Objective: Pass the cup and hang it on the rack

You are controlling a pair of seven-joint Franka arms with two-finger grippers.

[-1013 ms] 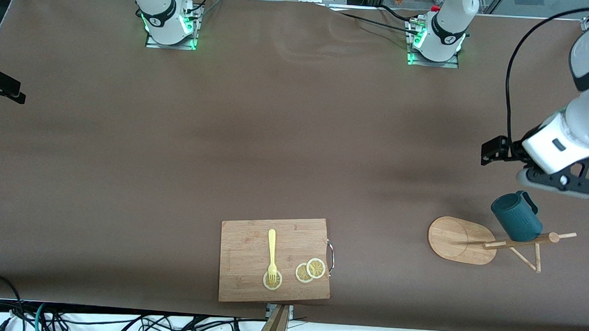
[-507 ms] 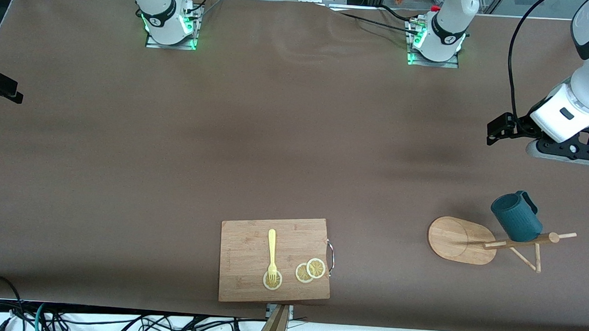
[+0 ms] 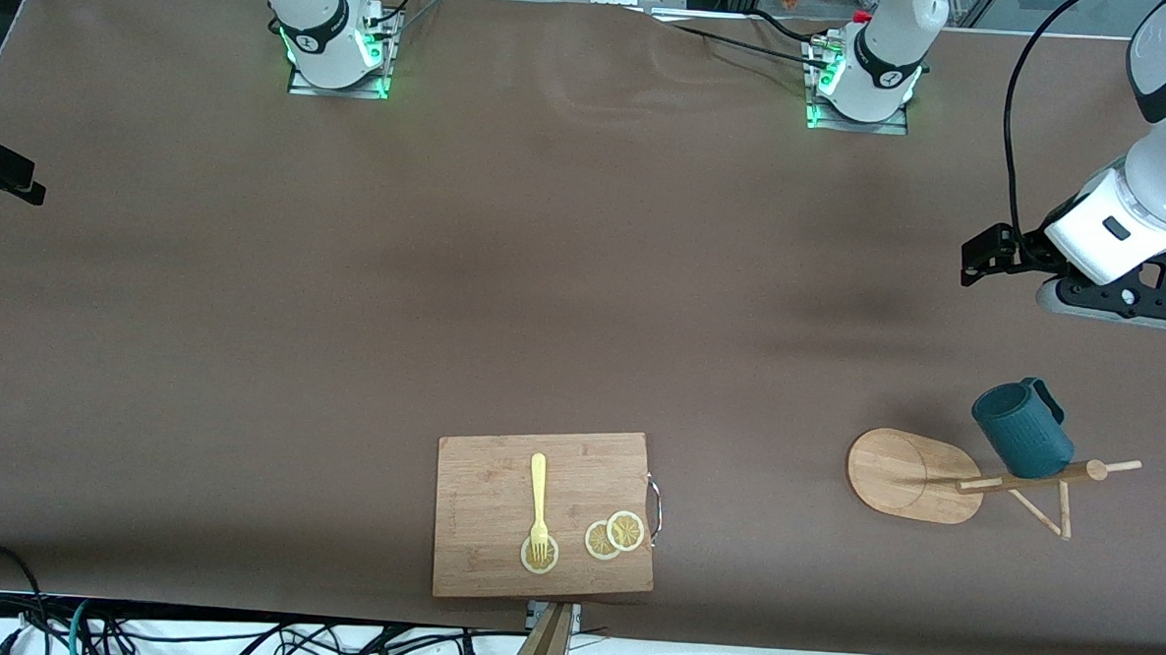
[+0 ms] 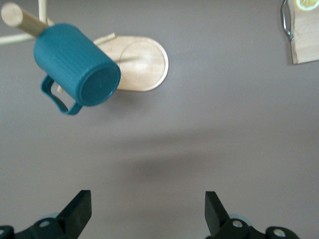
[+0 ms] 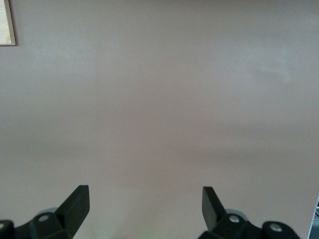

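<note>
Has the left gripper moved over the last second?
Yes. The left gripper, open, has pulled away from the cup hanging on the rack, toward the robots' bases.

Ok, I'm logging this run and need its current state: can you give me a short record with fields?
cup: the cup hangs on a peg of the rack, free of both grippers
rack: at the left arm's end of the table
left gripper: left gripper open, empty, above bare table
right gripper: right gripper open, empty, waiting
cutting board: cutting board holds a fork and lemon slices
</note>
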